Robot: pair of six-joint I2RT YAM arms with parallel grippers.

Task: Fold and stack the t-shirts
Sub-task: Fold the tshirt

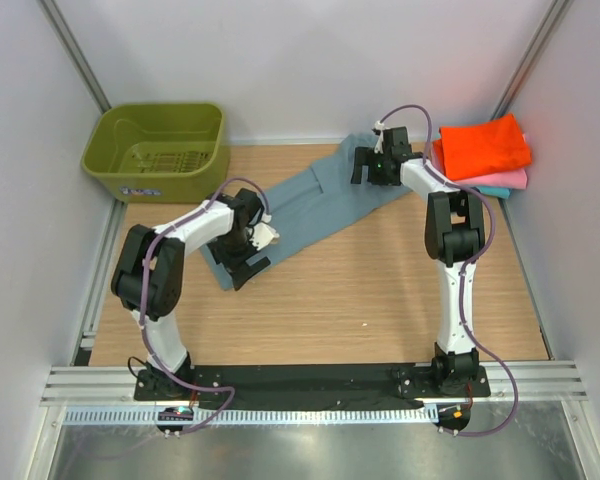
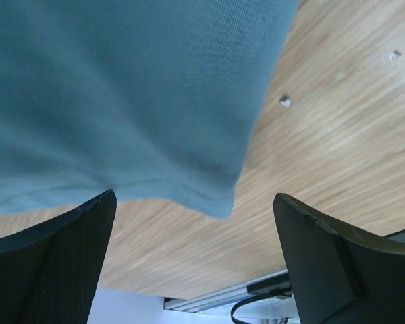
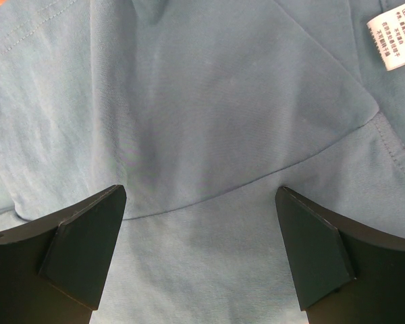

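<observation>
Two arms are seen reaching over a wooden surface (image 1: 380, 300), one at each end of a blue shirt (image 1: 320, 200). The blue shirt is laid out diagonally as a long band, from near the left arm's wrist up towards the far right.

The left pincer (image 1: 248, 262) is placed at the shirt's near-left end. In the left wrist view this pincer (image 2: 194, 199) is shown spread wide, and nothing is gripped by it; only bare surface (image 2: 337, 135) is seen between its dark fingers (image 2: 67, 263). A hemmed corner of the blue shirt (image 2: 121, 88) is seen just beyond the fingertips, and whether it is touched by them cannot be told. Two small pale specks (image 2: 285, 101) are seen on the wood beside it.

The right pincer (image 1: 365, 165) is held over the shirt's far-right end. In the right wrist view this pincer (image 3: 200, 190) is likewise opened wide, with nothing held; the blue shirt (image 3: 209, 101) fills the view beneath it, with seams and folds shown, and a white label (image 3: 391, 39) is seen at the upper right.

At the far right corner a folded orange shirt (image 1: 485, 145) is stacked on a pink shirt (image 1: 505, 180), well apart from the blue one's middle but near its far end. An olive basket (image 1: 160, 108) is set in the far left corner.
</observation>
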